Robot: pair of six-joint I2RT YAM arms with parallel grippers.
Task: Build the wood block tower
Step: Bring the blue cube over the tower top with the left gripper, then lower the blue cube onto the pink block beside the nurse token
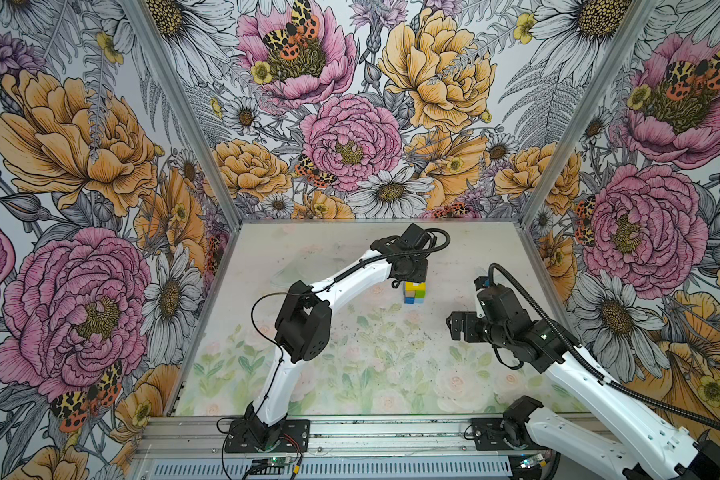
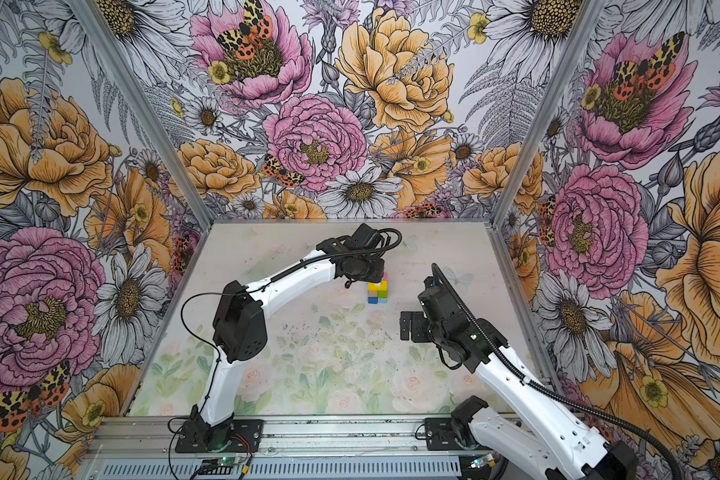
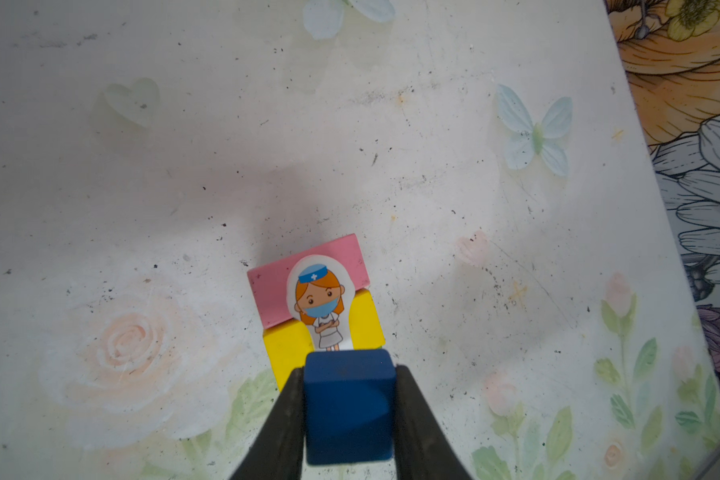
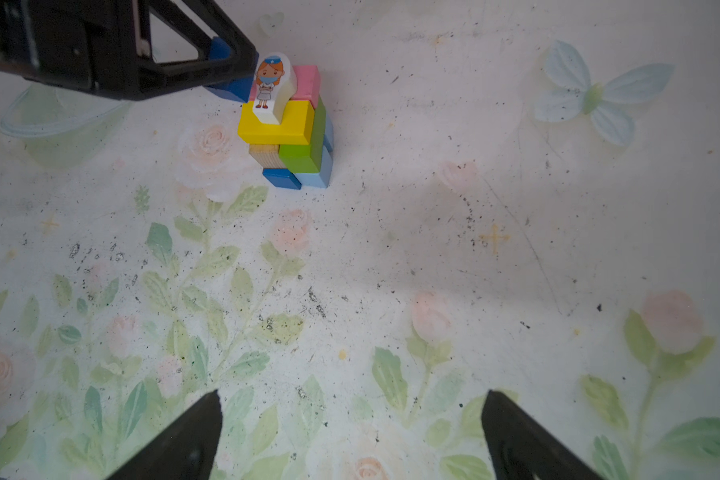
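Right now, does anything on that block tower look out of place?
Yes: a white nurse figure lies across the pink brick and yellow brick on top, where the dark blue cube in the left gripper seems headed.

A robot test cell in a lab, dressed up rather than lived in. Three flat wall panels (image 1: pixel 350 137) papered with an oversized floral print box in the space, joined by bare aluminium corner posts (image 1: pixel 179 104). Under the wide-apart jaws of the right gripper (image 4: pixel 350 392) lies a pastel rose-print mat (image 4: pixel 391 249), scuffed and speckled with black grit. Well behind both pairs of jaws, at the feet of the white arms (image 1: pixel 350 274), black mounting plates (image 1: pixel 298 430) sit bolted on an aluminium rail (image 1: pixel 391 432), with loose wires (image 1: pixel 289 441), a small lit circuit board (image 1: pixel 273 460) and a slotted vent strip (image 1: pixel 329 469) nearby. Past the jaws of the left gripper (image 3: pixel 350 372) the mat meets a papered panel
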